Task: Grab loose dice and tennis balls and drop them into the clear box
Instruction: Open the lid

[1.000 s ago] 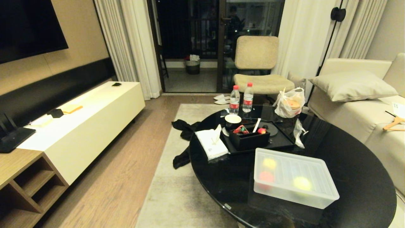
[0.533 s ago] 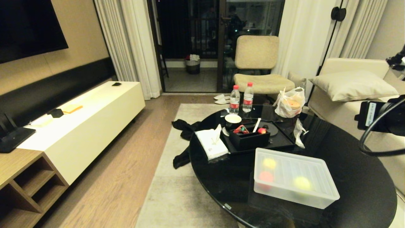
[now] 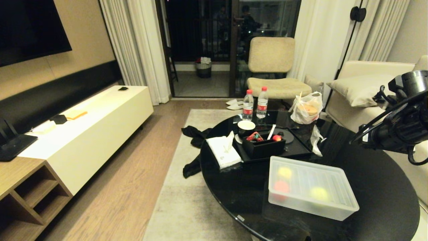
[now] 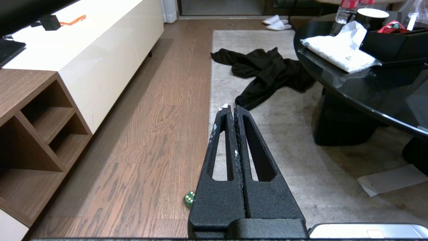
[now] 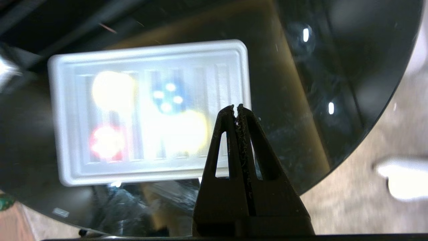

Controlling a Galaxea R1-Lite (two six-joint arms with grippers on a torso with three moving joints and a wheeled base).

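hovering r hand pinched empty over lidded clear box, l hand pinched empty high above floor

The right arm has swung in, seemingly over the table.

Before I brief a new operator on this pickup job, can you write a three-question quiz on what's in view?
1. True or false: the clear box has its lid on.
2. Which loose item lies on the wooden floor below the left gripper? A) tennis ball B) green die C) red die
3. Fill in: the right gripper hangs above the black ___, its fingers shut.

Key: 1 true. 2 B. 3 table.
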